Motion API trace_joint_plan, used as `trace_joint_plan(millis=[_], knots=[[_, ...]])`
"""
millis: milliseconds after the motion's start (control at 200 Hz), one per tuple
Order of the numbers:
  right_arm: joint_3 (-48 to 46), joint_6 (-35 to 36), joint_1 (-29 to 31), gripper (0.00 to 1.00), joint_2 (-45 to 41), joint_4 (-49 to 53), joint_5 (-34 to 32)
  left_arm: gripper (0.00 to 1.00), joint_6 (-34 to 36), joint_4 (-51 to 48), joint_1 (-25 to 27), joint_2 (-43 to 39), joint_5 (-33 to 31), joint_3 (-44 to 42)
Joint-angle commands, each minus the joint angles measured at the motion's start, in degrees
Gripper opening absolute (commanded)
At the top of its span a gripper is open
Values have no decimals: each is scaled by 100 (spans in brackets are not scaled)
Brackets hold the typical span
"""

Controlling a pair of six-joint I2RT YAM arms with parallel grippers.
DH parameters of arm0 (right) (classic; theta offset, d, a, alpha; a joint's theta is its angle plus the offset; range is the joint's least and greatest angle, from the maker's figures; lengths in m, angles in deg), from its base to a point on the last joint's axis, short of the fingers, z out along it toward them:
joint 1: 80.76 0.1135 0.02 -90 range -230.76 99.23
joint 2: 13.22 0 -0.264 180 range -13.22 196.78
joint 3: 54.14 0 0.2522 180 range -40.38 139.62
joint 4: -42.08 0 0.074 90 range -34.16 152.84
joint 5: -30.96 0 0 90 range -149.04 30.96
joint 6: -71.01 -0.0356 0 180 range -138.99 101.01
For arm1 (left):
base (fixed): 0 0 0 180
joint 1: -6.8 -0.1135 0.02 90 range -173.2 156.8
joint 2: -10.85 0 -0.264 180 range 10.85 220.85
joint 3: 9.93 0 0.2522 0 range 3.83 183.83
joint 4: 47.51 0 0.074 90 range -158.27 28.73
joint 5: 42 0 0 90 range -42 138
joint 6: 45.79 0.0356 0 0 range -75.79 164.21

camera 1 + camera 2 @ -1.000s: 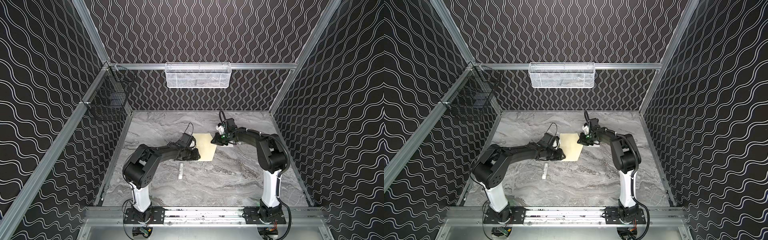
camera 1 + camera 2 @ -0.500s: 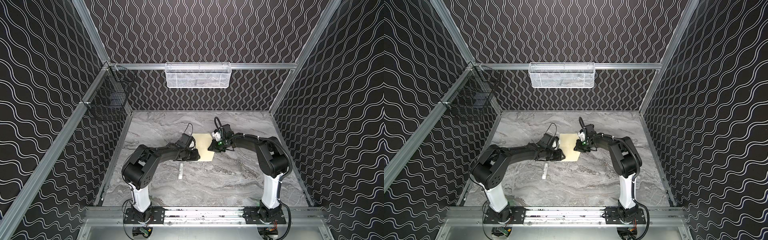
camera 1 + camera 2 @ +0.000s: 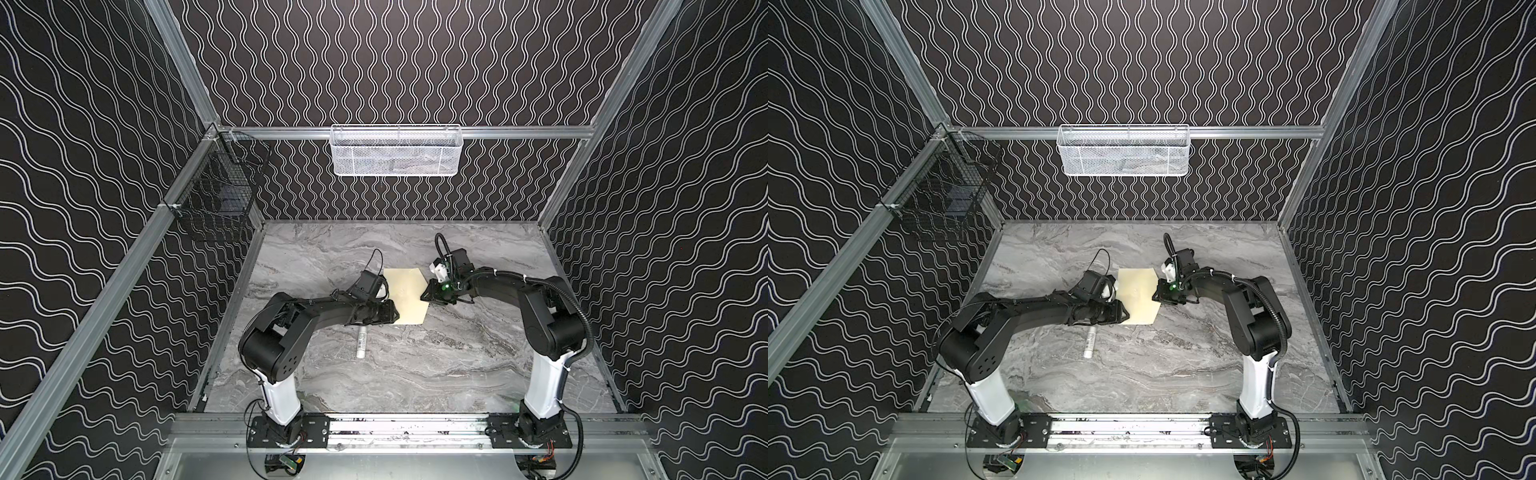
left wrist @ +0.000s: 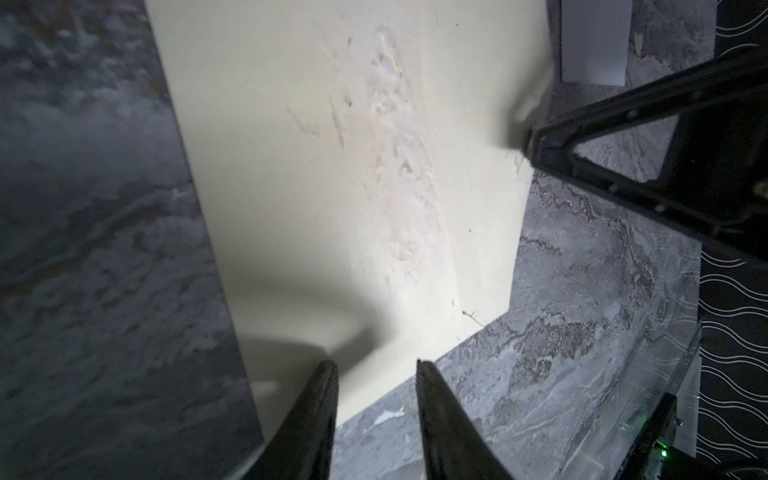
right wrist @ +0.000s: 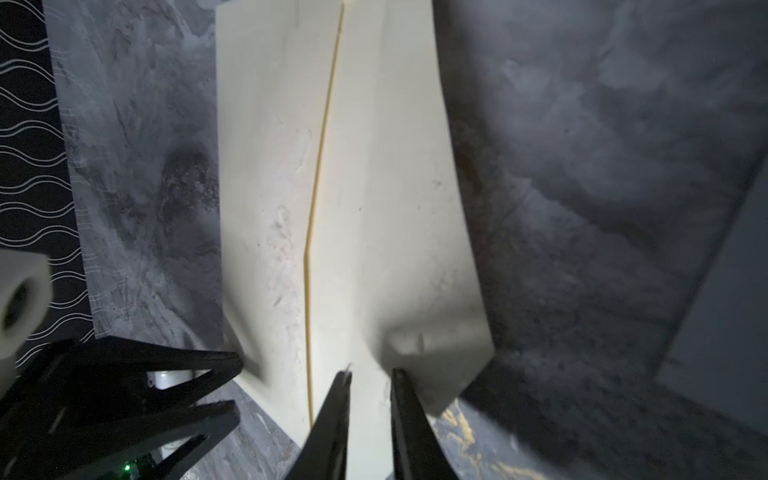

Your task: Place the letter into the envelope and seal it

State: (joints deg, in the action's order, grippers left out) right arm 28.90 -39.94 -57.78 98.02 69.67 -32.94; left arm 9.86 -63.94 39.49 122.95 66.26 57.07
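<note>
Spotted the envelope (image 3: 409, 299) flat mid-tabletop (image 3: 415, 374), long axis running away from the arm bases, flap opened out to the right. Can see the letter (image 4: 594, 41) outside it, flat just past the right claw (image 3: 424, 296), so not inserted yet. Got the right claw on one long edge, with jaws a crack apart and tips denting the paper. Looks like pressing, not pinching, but hard to say. Got the left claw (image 3: 395, 320) released at the near corner opposite. Probably calls for the right arm, closer to the letter. Ignoring the small white stick (image 3: 361, 343) by the left arm.

Top views high, front, looking down; wrist views close over envelope (image 4: 332, 166).
</note>
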Motion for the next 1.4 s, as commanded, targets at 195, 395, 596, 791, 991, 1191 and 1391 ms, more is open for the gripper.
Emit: trace_joint_plan(millis=[195,395,596,791,991,1191,1391], knots=[[158,126,-140,30,-857,284,123,47,60,-1190,28,-135,-104,503],[-296,-34,-908,38,-1231,-571,248,66,362,-1792,123,-261,116,1655],[-910,-645,-1810,38,-1224,-1868,322,78,565,-2332,424,869,405,3703],[-963,-844,-2336,40,-820,-2402,436,83,599,-2760,506,2370,617,5760],[-645,-804,-2483,40,-208,-2383,596,85,301,-2272,469,3359,953,6739],[-553,-695,-2504,41,138,-2269,695,85,32,-1485,466,3788,1053,6728],[-512,-726,-2544,40,374,-2313,923,83,-152,-1061,458,4067,1086,6777]])
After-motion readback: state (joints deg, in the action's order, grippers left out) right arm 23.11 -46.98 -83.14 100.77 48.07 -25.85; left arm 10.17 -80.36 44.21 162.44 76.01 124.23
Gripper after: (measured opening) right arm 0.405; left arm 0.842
